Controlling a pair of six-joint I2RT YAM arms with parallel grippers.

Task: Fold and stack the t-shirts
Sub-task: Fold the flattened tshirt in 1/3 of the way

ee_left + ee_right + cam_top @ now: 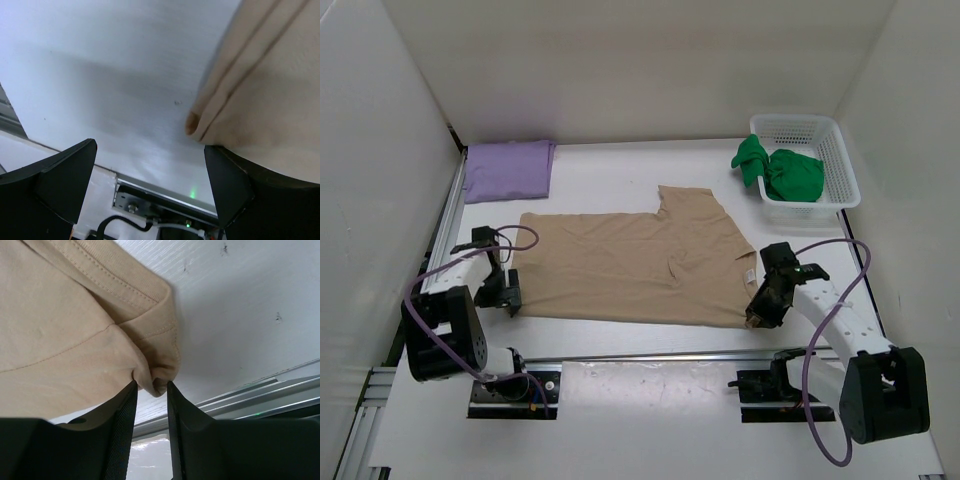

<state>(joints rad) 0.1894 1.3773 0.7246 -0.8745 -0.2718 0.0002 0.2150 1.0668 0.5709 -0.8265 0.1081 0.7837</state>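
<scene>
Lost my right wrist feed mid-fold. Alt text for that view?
The right gripper pinches a bunched, hemmed corner of the tan t-shirt between its nearly closed black fingertips. The shirt fills the upper left; the white table and a metal rail show at right.
</scene>
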